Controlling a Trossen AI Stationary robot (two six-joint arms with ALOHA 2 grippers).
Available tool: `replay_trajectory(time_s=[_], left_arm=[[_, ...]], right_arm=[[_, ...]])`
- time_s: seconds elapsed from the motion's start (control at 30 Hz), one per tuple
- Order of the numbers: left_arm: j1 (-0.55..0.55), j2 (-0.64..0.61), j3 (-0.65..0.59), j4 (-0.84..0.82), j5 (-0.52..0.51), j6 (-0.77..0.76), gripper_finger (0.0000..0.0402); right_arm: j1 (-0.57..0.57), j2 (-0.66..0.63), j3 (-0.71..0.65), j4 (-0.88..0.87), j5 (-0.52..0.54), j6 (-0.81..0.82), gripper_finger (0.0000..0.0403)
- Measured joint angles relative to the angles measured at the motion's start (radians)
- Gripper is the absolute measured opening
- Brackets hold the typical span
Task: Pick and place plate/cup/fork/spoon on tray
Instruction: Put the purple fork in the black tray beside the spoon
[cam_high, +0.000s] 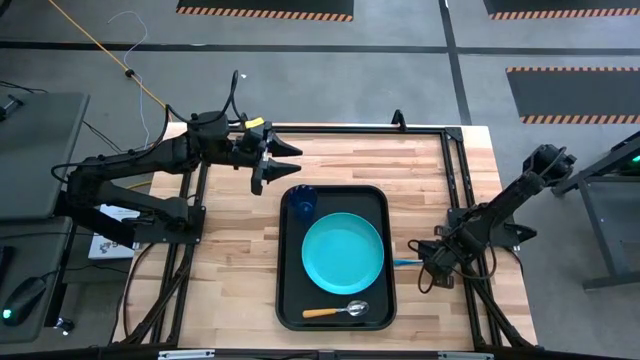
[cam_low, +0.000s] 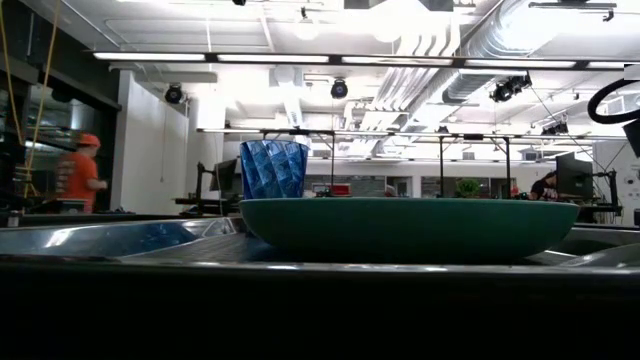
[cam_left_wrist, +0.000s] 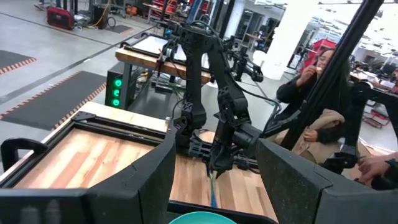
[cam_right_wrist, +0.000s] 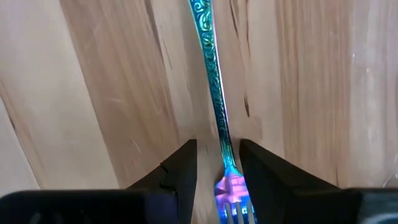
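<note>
The black tray (cam_high: 290, 300) lies at the table's middle. On it rest the teal plate (cam_high: 343, 250), the dark-blue cup (cam_high: 303, 203) upright at its far left corner, and the spoon (cam_high: 337, 311) along its near edge. The light-blue fork (cam_high: 405, 262) lies flat on the wood just right of the tray. My right gripper (cam_high: 422, 262) is low over the fork's tine end, with its fingers on either side of the fork's neck (cam_right_wrist: 225, 155) and a narrow gap between them. My left gripper (cam_high: 275, 165) is open and empty above the table, beyond the tray's far left corner. My right gripper comes at the fork from above. One finger (cam_right_wrist: 255, 168) stands right against the fork's neck, and a gap shows on the other side. I cannot tell whether that finger touches the fork. The fork lies flat on the table.
The black frame rails (cam_high: 450, 170) run along the table's far and right sides, close to my right arm. Bare wood lies left of the tray (cam_high: 230, 260). People show in the room beyond the table (cam_left_wrist: 311, 81), and one in orange stands in the low view (cam_low: 78, 170).
</note>
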Motion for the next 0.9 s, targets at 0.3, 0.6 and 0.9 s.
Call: replay_trajectory(time_s=[0.3,0.6,0.9], left_arm=[[0.0,0.0,0.0,0.0,0.0,-0.019,0.0215],[0.001,-0.01,-0.001,-0.004,0.004,-0.019,0.0215],[0.034,-0.12,0.02,-0.031,0.005,0.053,0.0215]], right_arm=[[0.0,0.001,0.0,-0.009,0.004,0.03,0.002],[0.0,0.004,0.144,-0.261,-0.007,0.088,0.0004],[0.0,-0.075,0.401,-0.678,0.113,0.233,0.0002]])
